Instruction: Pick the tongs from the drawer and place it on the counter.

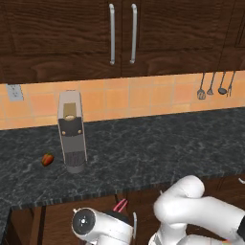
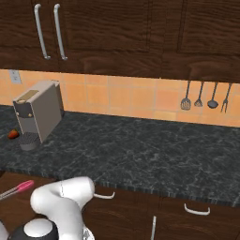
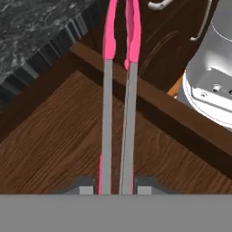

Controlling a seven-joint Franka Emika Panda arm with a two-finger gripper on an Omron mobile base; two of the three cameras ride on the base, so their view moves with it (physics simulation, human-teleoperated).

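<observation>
Gripping the tongs (image 3: 118,90) between its fingertips (image 3: 81,188), the hand (image 3: 117,189) holds them above the open drawer (image 3: 59,136); the pick looks done; setting them on the black table (image 1: 143,148) remains.

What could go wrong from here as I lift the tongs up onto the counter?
1. The tongs are held near one end in the gripper, with the long pink tips reaching past the drawer wall; they could catch the counter edge on the way up.
2. Held so far from their middle, they might pivot or slip.
3. The coffee machine and small red item crowd the left; place further right.
</observation>
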